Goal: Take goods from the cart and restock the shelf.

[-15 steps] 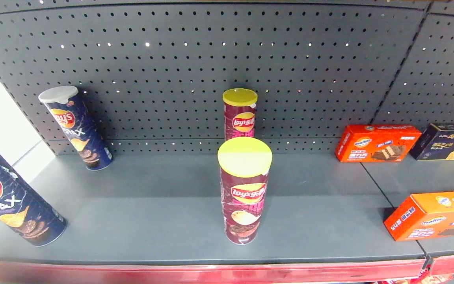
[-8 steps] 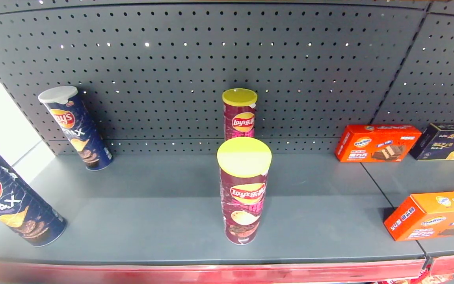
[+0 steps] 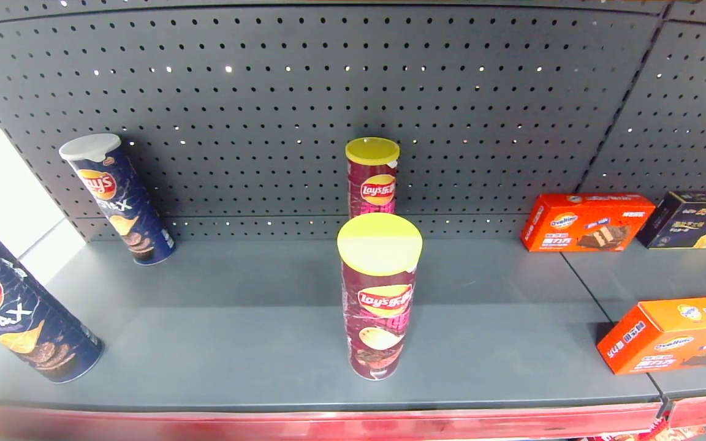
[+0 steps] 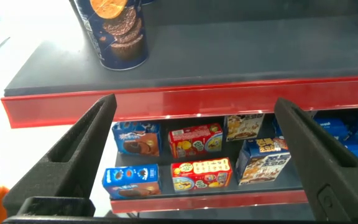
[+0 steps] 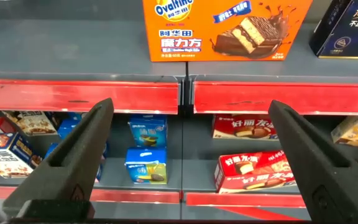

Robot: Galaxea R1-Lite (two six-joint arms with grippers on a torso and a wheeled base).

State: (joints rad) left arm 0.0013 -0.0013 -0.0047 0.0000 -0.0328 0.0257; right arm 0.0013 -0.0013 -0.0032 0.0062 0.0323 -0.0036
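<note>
**Shelf**: grey deck with a red front lip, backed by a perforated panel.

**Goods on the shelf:**
- Front maroon can: stood upright at lower centre of the head view, yellow lid on.
- Rear maroon can: placed directly behind it, against the panel. Its lower part is hidden by the front can.
- Rear blue can: seen at centre left, close to the panel.
- Near blue can: at lower left, with its top cut off by the frame edge.
- Two orange boxes: stood on their long edges at the right.
- Dark box: cut off at the right edge.

**Handling:** The cans are judged light, stiff-walled and smooth, tall enough to tip easily. They are best gripped across the mid-body, not by the lid. The boxes are judged light and crushable, and are best held across the narrow sides.

**Left gripper**: held in front of the shelf lip near the near blue can's base. The jaws are spread wide with nothing between them.

**Right gripper**: held before the lip below the front orange box. The jaws are likewise wide and empty.

**Lower shelf packs**: small and partly masked by the jaws, but boxes of biscuits and choco pies can be made out.
</note>
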